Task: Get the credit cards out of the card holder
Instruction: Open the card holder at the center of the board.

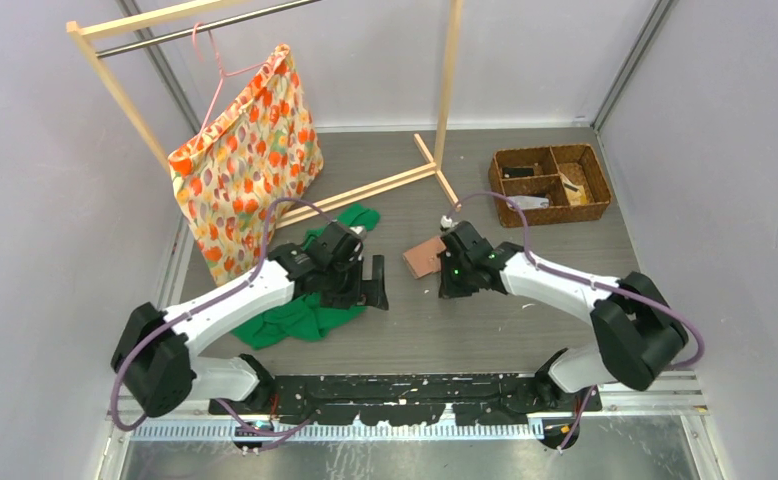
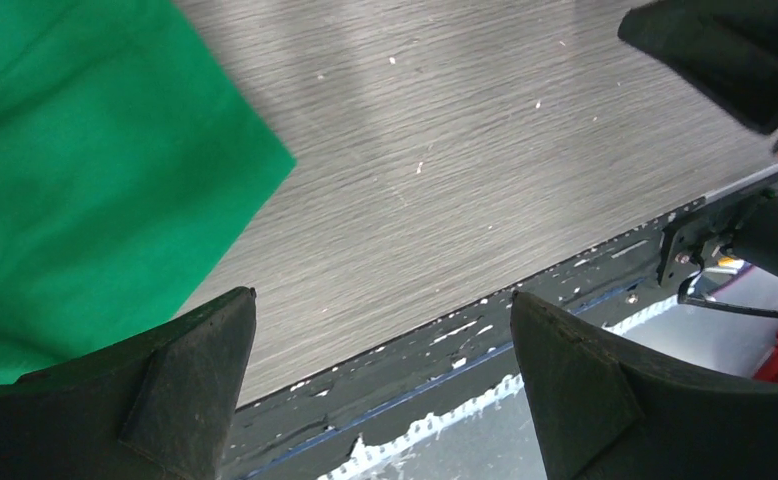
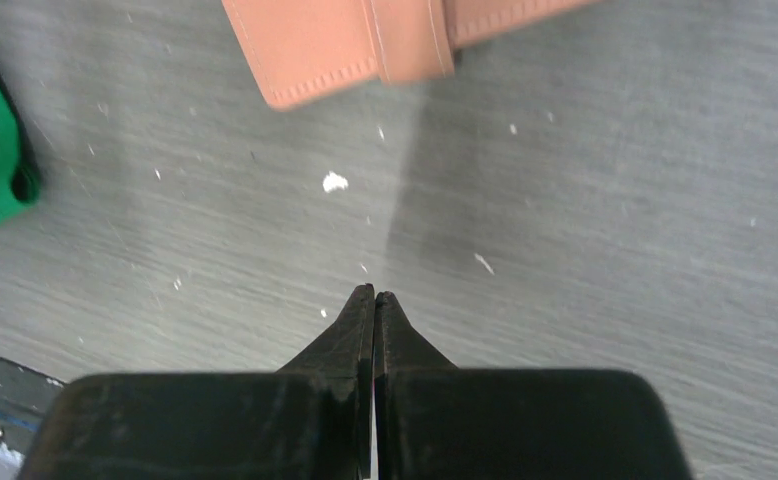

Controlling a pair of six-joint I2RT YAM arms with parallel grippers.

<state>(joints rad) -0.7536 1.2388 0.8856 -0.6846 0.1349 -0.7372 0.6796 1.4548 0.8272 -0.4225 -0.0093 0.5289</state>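
Card holder [image 1: 423, 258]: salmon-pink, folded shut, flat on the table [image 1: 485, 325] near its middle, between the two grippers; only its lower edge and tab show in the right wrist view. Right gripper [image 3: 374, 295]: fingers pressed together, empty, tips over bare table just short of the holder and not touching it. Left gripper [image 2: 380, 325]: fingers spread wide, empty, over the table beside the green cloth [image 1: 300, 315]. Green cloth: crumpled, partly under the left arm. Wicker basket [image 1: 597, 190]: far right, compartmented, small items inside, too small to identify. Patterned bag [image 1: 245, 160]: hung from a wooden rack [image 1: 450, 80] at far left.
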